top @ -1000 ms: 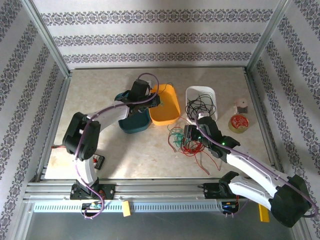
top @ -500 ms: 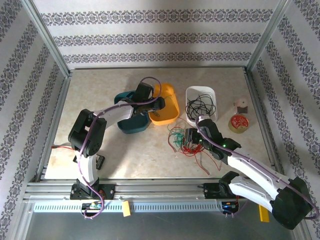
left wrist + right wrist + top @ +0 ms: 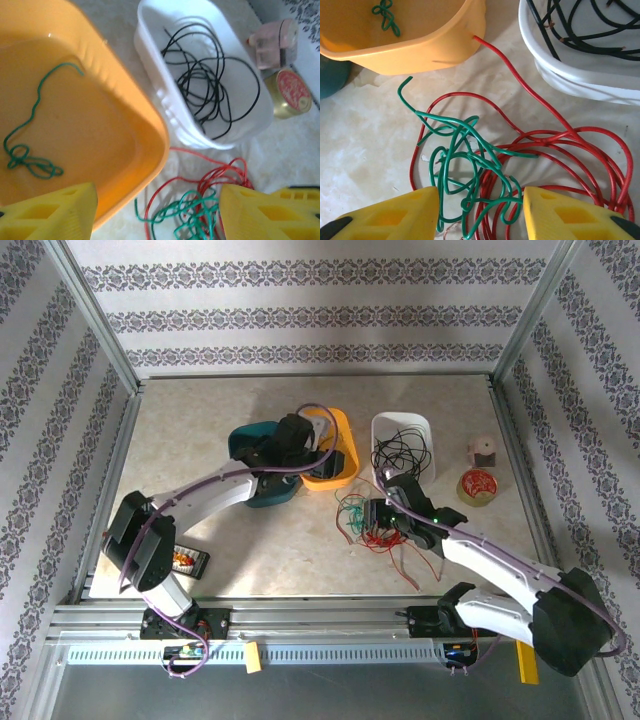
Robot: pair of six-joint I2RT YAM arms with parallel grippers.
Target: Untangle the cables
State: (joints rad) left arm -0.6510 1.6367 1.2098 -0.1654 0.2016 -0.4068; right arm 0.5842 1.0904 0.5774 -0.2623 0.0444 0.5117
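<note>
- Nearest the arms, the right gripper (image 3: 480, 202) hangs low over the red and green tangle (image 3: 470, 165) on the table (image 3: 200, 420). Its yellow fingers (image 3: 395, 215) are apart with the loops lying between them. Nothing is pinched, and I cannot tell whether a finger touches wire.
- I'd judge the step in hand to be pulling green out of red. The next move calls for closing on one green strand (image 3: 442, 119) where it stands clear of the red loops. It should then lift slowly, so the strand slides free rather than tightening the knot.
- A little further out, the left gripper (image 3: 157, 200) hovers at the near rim of the orange bin (image 3: 115, 115), jaws wide and empty. One green cable (image 3: 30, 160) lies loose on the bin's floor.
- Just beside that, the white bin (image 3: 160, 107) holds the black cables (image 3: 205, 85), so the sorting looks to go by colour.
- The right wrist view shows how green threads through red, and a red cable (image 3: 520, 80) running up to the orange bin's wall. From above, that is a small scribble.
- The top view places both arms and the teal bowl (image 3: 243, 443) under the left one.
- The left wrist view looks down into both bins, and out to the tape roll (image 3: 292, 92) and pink dispenser (image 3: 275, 42) farthest off.
</note>
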